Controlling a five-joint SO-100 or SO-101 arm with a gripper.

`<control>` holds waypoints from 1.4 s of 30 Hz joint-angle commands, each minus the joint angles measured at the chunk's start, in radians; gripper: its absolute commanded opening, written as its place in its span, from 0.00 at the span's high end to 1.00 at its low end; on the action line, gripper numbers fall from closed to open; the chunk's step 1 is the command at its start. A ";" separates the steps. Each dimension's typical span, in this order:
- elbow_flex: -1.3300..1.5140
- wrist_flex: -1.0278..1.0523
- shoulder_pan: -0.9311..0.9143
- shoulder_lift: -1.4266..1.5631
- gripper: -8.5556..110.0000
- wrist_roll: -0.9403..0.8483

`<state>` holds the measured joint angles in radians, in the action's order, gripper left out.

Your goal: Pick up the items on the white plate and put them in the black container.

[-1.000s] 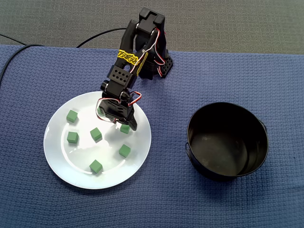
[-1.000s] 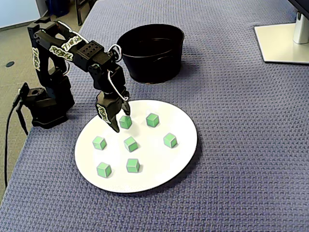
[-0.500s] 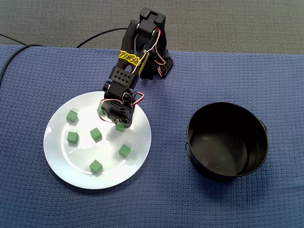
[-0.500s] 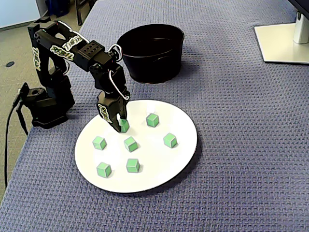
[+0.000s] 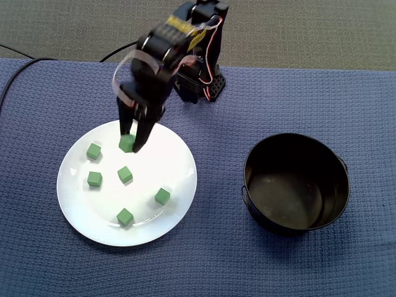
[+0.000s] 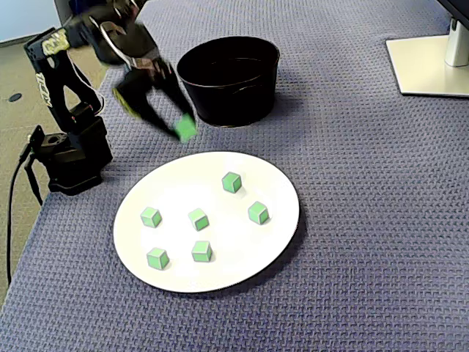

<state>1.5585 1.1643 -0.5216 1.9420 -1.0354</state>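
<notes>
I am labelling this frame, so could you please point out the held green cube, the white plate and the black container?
held green cube [image 6: 187,130], in a fixed view, middle of the blurred cube.
white plate [image 5: 176,166], in a fixed view, bare surface at right.
black container [image 5: 271,170], in a fixed view, inner left wall.

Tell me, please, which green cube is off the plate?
The cube clamped in the end effector, raised above the white plate; the other six lie on it.
</notes>
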 commanded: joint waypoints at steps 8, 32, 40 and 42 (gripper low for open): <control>-0.362 -0.147 0.535 0.204 0.93 0.508; -0.052 -0.350 1.098 -0.555 0.93 0.779; -0.006 -0.380 1.108 -0.588 0.92 0.747; 0.003 -0.383 1.109 -0.589 0.82 0.749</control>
<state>1.5585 0.8053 0.5798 1.3453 -0.2761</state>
